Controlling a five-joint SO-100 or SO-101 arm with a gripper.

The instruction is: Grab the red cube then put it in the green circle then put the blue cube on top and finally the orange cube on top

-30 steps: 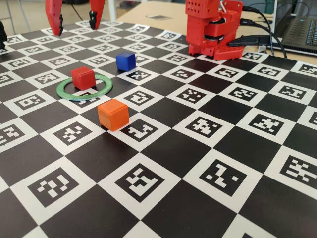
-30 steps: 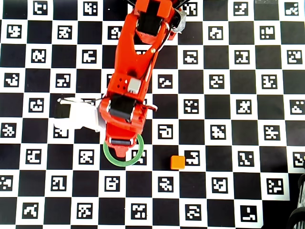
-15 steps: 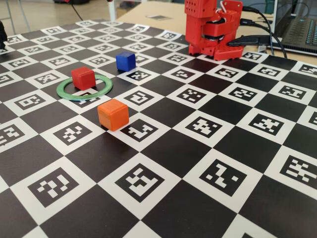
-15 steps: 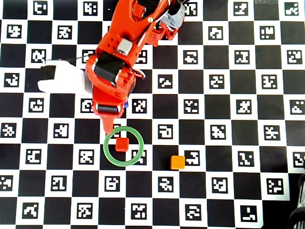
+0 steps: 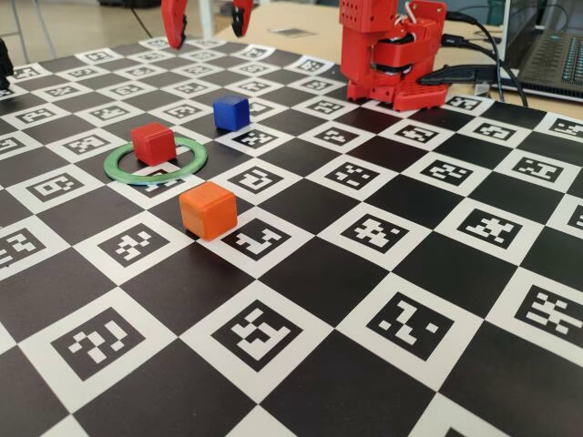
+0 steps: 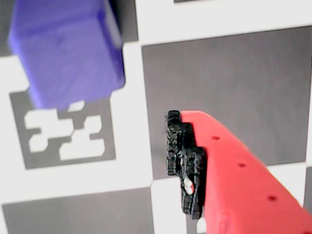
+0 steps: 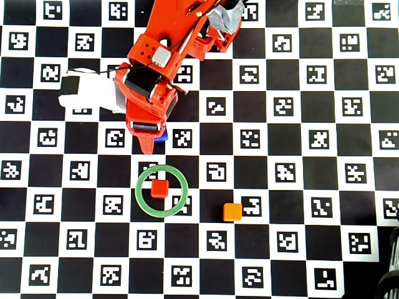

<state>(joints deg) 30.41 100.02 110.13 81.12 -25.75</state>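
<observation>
The red cube [image 5: 153, 143] [image 7: 159, 189] sits inside the green circle [image 5: 118, 168] [image 7: 138, 193], toward its far side in the fixed view. Beyond the ring the blue cube [image 5: 230, 112] stands alone on the board. It fills the upper left of the wrist view [image 6: 68, 48], and only a sliver shows under the arm in the overhead view [image 7: 162, 136]. The orange cube [image 5: 208, 209] [image 7: 232, 212] rests nearer the camera, apart from the ring. My gripper [image 5: 208, 18] hangs open and empty above the blue cube. One black-padded finger [image 6: 185, 165] shows to the cube's right.
The arm's red base [image 5: 392, 55] stands at the board's far edge, with cables [image 5: 474, 73] and a laptop [image 5: 556, 55] behind it. A white part of the arm [image 7: 87, 93] sticks out left over the chequered marker board [image 5: 383, 300].
The gripper, open throughout, has drawn back from over the green circle toward the base and now hovers over the blue cube. The red cube stays in the ring; no cube moved.
</observation>
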